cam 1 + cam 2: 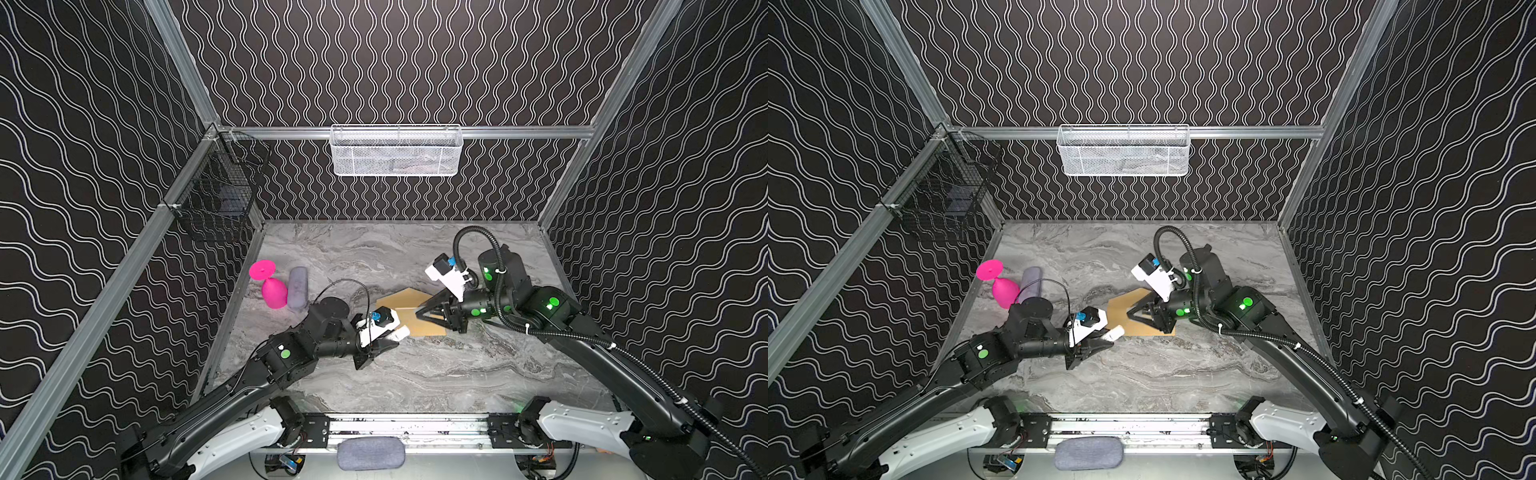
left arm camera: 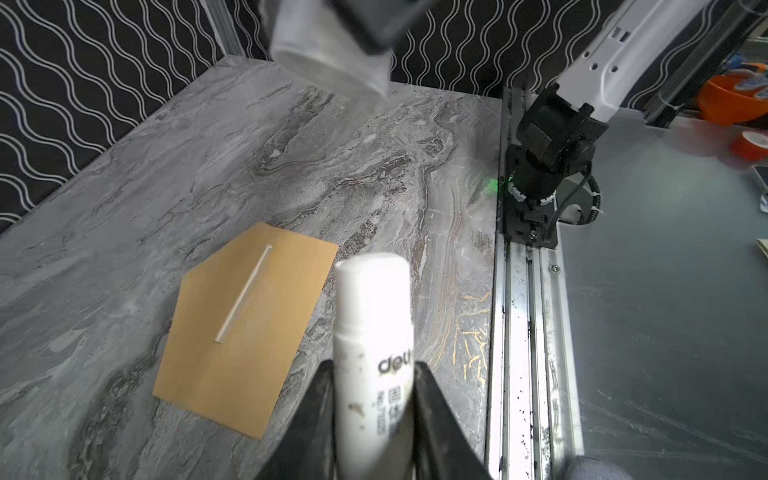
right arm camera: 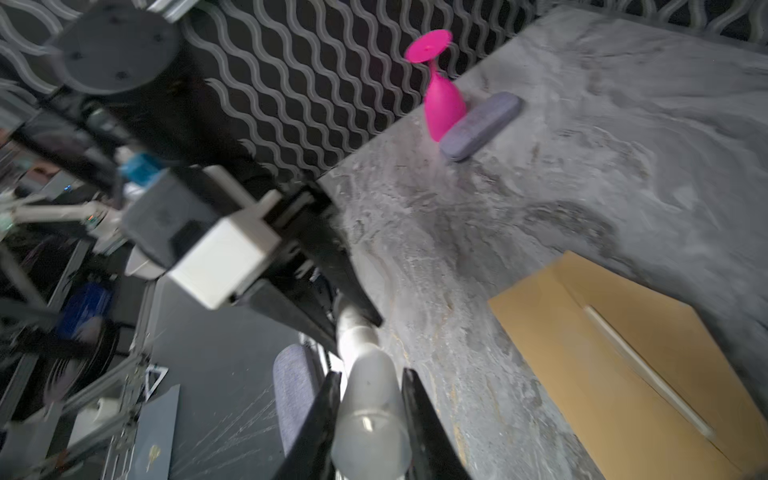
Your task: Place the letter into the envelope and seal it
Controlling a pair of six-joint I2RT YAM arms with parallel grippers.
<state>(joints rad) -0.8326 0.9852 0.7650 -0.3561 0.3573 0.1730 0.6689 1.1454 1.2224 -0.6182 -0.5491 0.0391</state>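
STEP sealing | I have left pincer (image 2: 374, 365) clamped on glue stick (image 2: 372, 299), right pincer (image 3: 372, 374) on its cap (image 3: 370, 424) | envelope (image 2: 232, 374) flap-open ahead of left pincer, letter (image 2: 245, 291) apparently tucked inside | NEXT I must rub glue along flap.

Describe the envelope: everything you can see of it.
The envelope is plain kraft-brown paper, matte and smooth, lying flat on the marble table. Its pointed flap is open, spread flat toward the table's far side, giving a five-sided outline. A thin pale strip runs along the flap fold. Nothing visibly rests on it; in both top views the right hand is over its right part, contact unseen.
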